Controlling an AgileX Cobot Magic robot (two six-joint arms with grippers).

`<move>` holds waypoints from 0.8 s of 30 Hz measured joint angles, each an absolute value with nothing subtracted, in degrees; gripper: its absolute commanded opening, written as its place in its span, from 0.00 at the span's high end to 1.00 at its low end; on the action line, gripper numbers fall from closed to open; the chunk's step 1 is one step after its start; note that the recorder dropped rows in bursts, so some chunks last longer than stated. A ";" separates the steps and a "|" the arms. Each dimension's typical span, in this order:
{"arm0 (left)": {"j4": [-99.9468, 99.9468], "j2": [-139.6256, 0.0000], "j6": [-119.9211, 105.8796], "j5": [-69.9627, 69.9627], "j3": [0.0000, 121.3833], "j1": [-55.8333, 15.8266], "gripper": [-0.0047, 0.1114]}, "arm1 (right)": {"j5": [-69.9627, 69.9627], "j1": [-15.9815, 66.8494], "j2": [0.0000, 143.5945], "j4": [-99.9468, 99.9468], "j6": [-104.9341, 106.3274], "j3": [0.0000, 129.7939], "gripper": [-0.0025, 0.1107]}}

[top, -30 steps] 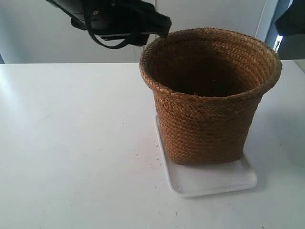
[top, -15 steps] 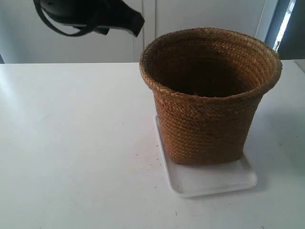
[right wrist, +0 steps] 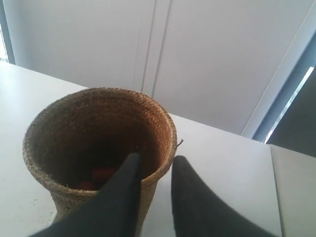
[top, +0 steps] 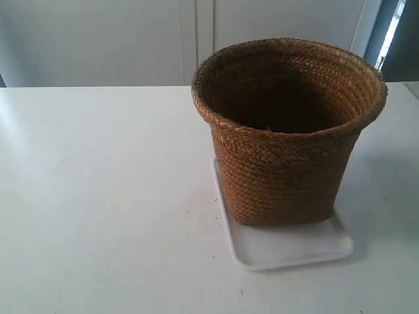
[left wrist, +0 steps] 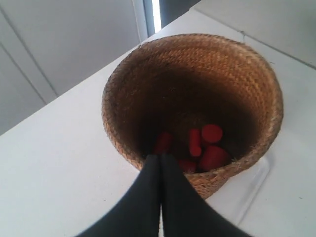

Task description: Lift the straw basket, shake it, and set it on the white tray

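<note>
1. The straw basket (top: 288, 131) stands upright on the white tray (top: 288, 247).
2. The left gripper (left wrist: 160, 163) is clenched on nothing, and the right gripper (right wrist: 154, 160) is parted and empty.
3. Back both arms off high so they do not catch the basket. The red pieces (left wrist: 207, 148) inside it, possibly stoppers, should stay put.

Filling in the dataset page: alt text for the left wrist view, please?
A brown straw basket seen from above holds several red pieces at its bottom; the edge of a white tray shows beneath it. The left gripper, dark fingers pressed together, shows in front of the basket's rim.
</note>
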State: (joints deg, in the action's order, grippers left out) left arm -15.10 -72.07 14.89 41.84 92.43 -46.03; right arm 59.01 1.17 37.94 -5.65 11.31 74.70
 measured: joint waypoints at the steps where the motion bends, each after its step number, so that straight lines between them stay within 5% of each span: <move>1: -14.50 -71.32 14.37 41.14 92.07 -46.03 0.96 | 58.55 1.17 37.30 -5.65 11.81 74.70 0.79; 19: -5.74 -51.53 13.20 5.44 55.39 -46.03 0.96 | 58.13 1.17 25.47 -5.89 12.56 61.61 0.79; 24: -4.61 -49.94 13.20 9.98 53.27 -46.03 0.96 | 58.25 1.17 25.47 -5.99 12.56 61.57 0.79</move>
